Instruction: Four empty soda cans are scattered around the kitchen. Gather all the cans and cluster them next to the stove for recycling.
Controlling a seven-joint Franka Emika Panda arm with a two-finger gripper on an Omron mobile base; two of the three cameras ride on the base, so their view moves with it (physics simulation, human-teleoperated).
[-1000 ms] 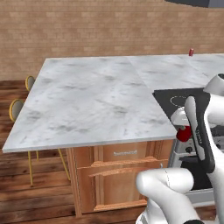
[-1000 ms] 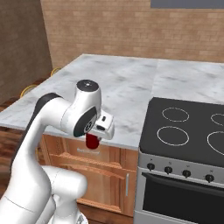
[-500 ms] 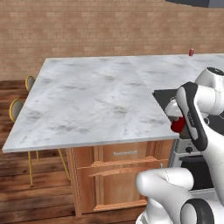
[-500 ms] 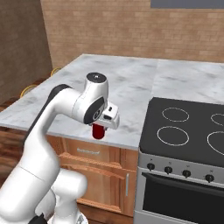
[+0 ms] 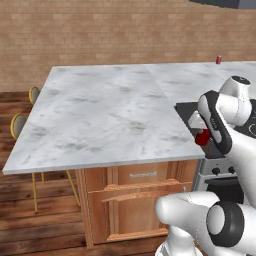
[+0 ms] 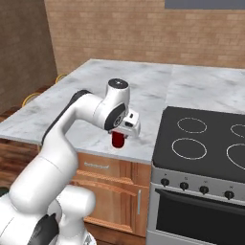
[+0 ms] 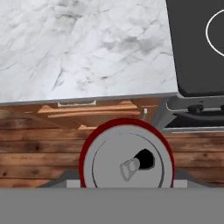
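claw: two-finger gripper (image 6: pixel 118 139) clamped on small red cylindrical soda can (image 6: pixel 117 140), can hanging below the hand, upright
can in hand view: red soda can (image 7: pixel 127 155) at 6 o'clock, grey top with pull-tab facing camera, above wood floor (image 7: pixel 39 153)
counter: white-grey marble island counter (image 6: pixel 148 91), at 9 o'clock of the stove; held can hangs at its front edge, near the counter-stove seam
cabinet: reddish wooden cabinet (image 5: pixel 132 200) under the counter
stove: black flat glass cooktop with white burner rings (image 6: pixel 206 139), at 3 o'clock of the held can
far can: second tiny red can (image 5: pixel 218 59) upright on the counter's back edge, 1 o'clock in left base view
stools: yellow-framed seats (image 5: pixel 20 125) at 9 o'clock
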